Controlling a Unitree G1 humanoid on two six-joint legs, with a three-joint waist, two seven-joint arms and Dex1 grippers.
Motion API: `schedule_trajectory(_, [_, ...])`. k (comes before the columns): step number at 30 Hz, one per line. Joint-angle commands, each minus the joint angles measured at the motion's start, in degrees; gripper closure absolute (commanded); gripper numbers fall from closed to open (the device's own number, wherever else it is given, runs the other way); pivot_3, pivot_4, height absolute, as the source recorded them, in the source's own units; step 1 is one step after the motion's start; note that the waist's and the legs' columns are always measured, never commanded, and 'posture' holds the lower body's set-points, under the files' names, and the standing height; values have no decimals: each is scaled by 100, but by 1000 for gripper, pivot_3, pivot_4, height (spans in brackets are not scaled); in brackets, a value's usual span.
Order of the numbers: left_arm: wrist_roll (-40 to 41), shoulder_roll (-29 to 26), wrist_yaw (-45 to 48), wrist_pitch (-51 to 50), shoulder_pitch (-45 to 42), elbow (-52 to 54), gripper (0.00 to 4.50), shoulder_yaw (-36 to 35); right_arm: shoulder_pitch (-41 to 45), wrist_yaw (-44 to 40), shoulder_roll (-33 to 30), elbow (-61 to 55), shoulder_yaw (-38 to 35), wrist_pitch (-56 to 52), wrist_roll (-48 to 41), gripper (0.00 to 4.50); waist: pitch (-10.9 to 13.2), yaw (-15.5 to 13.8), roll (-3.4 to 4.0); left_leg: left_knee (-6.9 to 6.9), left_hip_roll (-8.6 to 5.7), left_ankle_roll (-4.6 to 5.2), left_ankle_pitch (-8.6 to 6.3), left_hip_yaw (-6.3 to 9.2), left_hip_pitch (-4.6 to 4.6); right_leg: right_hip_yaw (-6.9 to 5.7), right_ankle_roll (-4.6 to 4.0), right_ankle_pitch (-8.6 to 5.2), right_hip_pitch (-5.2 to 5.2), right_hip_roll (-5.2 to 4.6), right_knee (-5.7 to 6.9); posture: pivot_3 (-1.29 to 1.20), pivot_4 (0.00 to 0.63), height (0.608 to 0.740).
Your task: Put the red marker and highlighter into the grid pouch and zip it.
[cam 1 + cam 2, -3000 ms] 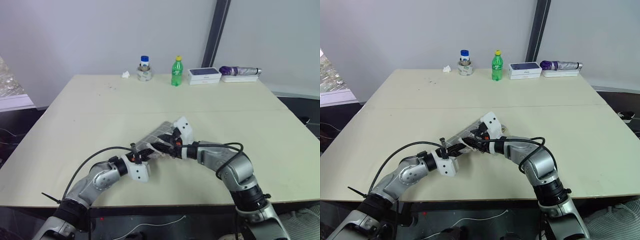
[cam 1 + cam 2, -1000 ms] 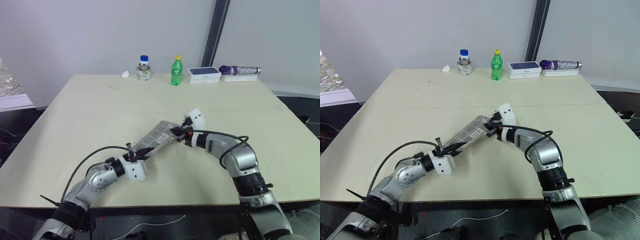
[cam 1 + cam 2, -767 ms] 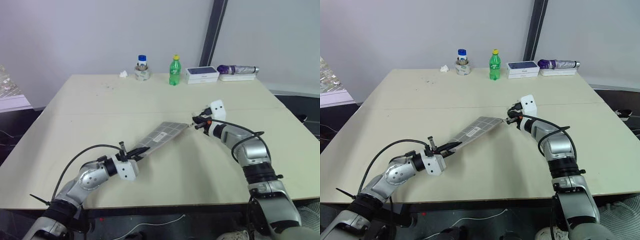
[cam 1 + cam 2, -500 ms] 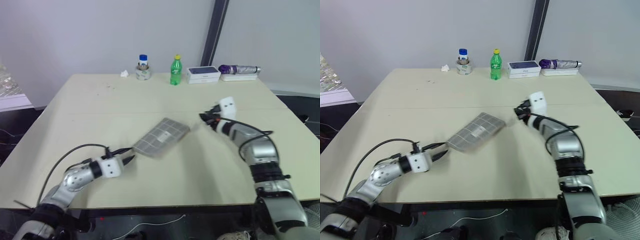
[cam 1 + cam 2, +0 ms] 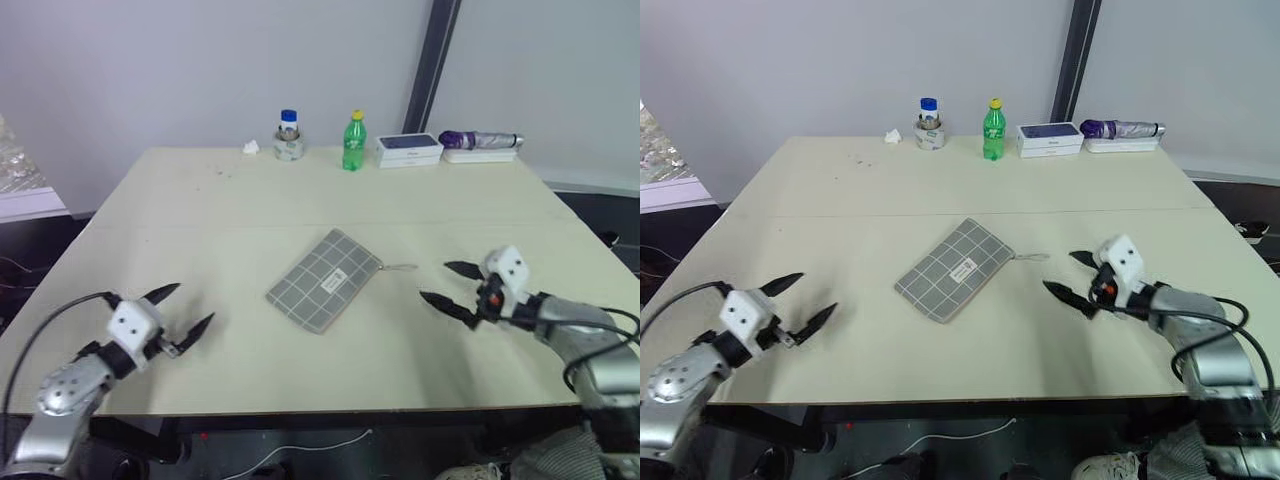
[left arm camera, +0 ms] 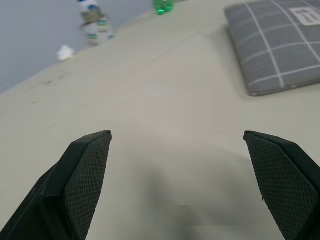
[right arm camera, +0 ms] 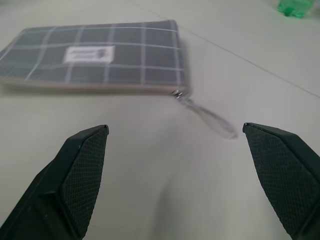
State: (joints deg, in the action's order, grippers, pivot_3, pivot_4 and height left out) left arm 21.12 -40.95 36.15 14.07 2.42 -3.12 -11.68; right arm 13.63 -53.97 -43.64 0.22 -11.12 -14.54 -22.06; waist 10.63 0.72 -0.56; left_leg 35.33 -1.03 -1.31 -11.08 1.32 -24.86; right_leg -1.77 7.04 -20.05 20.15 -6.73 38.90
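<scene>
Left eye view: we see the grid pouch [image 5: 325,280] released, flat at mid-counter [image 5: 200,215]. Both pincers, left [image 5: 182,312] and right [image 5: 446,284], have withdrawn to either side of it, jaws spread and empty; zipping appears complete.

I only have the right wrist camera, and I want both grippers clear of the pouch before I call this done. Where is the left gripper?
Observer: The left gripper hangs open over the table's near left part, well apart from the grid pouch.
Operator: Is anything resting against the pouch's other end?
Observer: No. The pouch lies flat and diagonal at mid-table, with nothing touching it.
Operator: What is that green thing behind it?
Observer: A green bottle at the far edge, standing between a blue-capped jar and a white box.
</scene>
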Motion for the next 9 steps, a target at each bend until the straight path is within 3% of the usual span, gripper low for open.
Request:
schedule_trajectory(1, [187,-23,3,-233,198,380,32,-472,-193,-378,-195,-134,-374,324,-203,38,0,-5,-2,-1,0,0,0,0,13,0,0,0,-13,0,0,0,150,740])
schedule_trajectory(9, [331,125,76,-634,554,523,32,-955,-546,-713,-455,120,-369,362,-63,38,0,-11,-2,-22,4,8,-7,-1,36,-4,-1,-1,-49,-1,-50,0,150,740])
